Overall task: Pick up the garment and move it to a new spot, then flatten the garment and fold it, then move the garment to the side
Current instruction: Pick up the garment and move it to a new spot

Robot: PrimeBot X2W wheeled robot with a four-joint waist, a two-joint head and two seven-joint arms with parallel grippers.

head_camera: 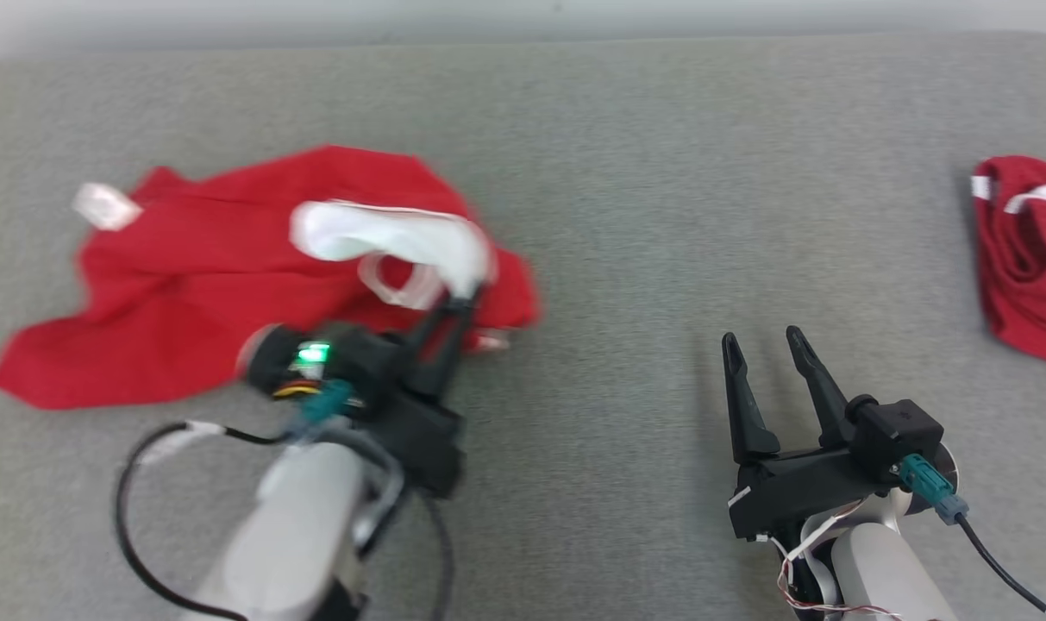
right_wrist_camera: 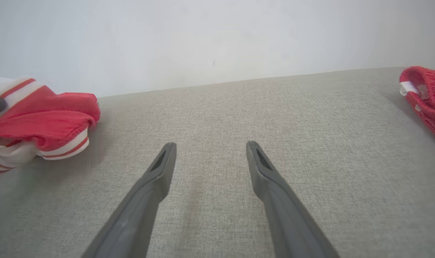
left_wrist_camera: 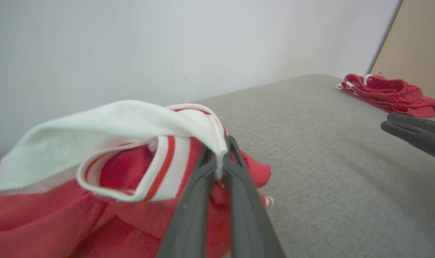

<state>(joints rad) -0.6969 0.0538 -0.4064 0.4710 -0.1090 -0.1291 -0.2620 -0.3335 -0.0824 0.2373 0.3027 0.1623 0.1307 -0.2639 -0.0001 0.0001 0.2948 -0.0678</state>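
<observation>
Your left fingers (left_wrist_camera: 197,197) clamped tight on white trim (left_wrist_camera: 113,122) of red garment (head_camera: 186,285), left of centre on grey fabric surface (head_camera: 626,216). Your right fingers (right_wrist_camera: 156,179) spread wide, empty. Upper left in head view, white label (head_camera: 104,205): too blurred to read. Left wrist view adds red stripe (left_wrist_camera: 166,161) on ribbing. Far right edge: second red garment (head_camera: 1023,259).

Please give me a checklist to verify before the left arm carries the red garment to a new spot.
1. Left gripper shut on the red garment by its white collar: ok.
2. Grip deep enough to hold: cannot tell.
3. Garment clear of the grey surface: not ok, most lies on it.
4. Right gripper open, apart from the garment: ok.
5. Bare surface between the grippers for placing: ok.
</observation>
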